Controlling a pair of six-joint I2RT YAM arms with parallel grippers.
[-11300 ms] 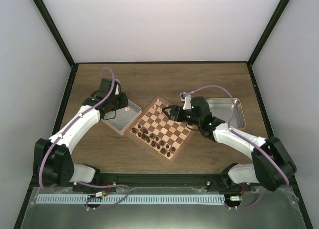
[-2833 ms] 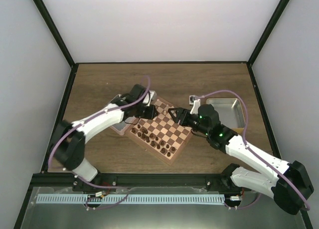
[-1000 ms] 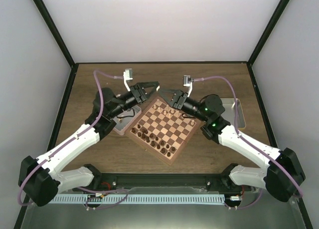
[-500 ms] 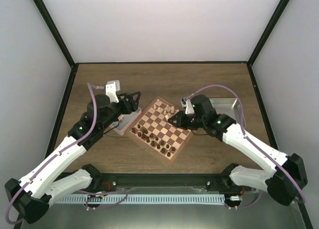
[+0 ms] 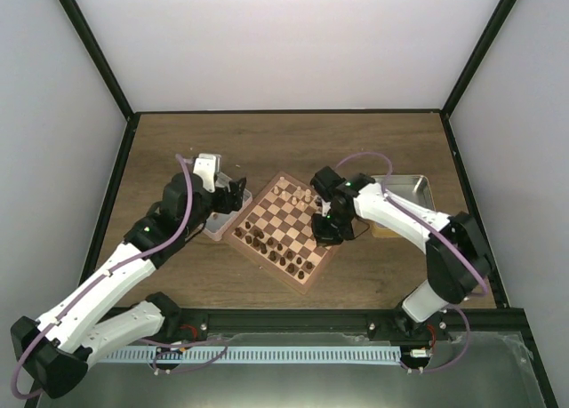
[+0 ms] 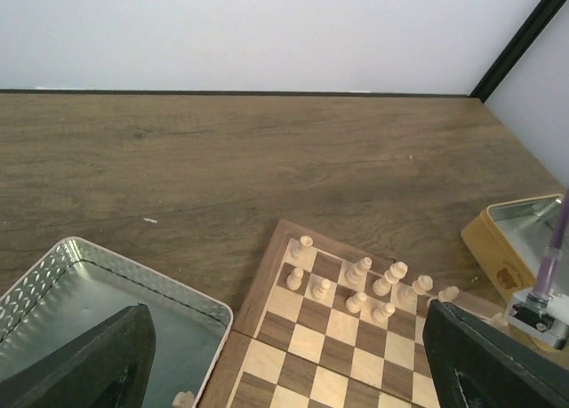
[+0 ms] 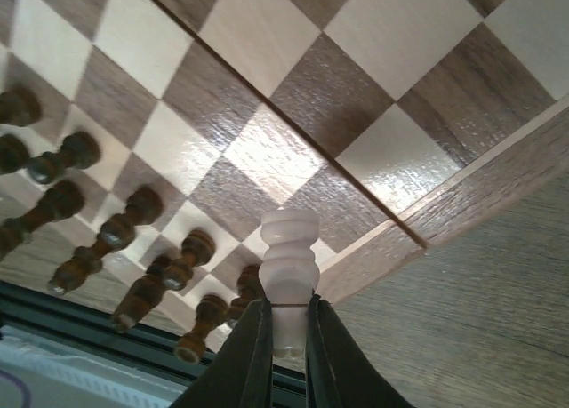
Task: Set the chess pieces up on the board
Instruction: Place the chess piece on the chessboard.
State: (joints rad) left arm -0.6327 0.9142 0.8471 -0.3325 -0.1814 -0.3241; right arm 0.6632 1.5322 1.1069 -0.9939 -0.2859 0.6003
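My right tool [image 7: 286, 326] is clenched on a small light beige wooden chess piece [image 7: 289, 257], held over the right edge of the square wooden checked board [image 7: 293, 79]. My left tool [image 5: 235, 198] is released, fingers wide apart, over the right rim of the silver metal tray [image 6: 116, 268] just left of the board. Other beige pieces [image 6: 357, 271] stand along its far edge

The left gripper [image 6: 293, 359] hangs with its fingers spread wide; the right gripper [image 7: 286, 324], arm bent inward, pinches a pale chess piece [image 7: 289, 252].
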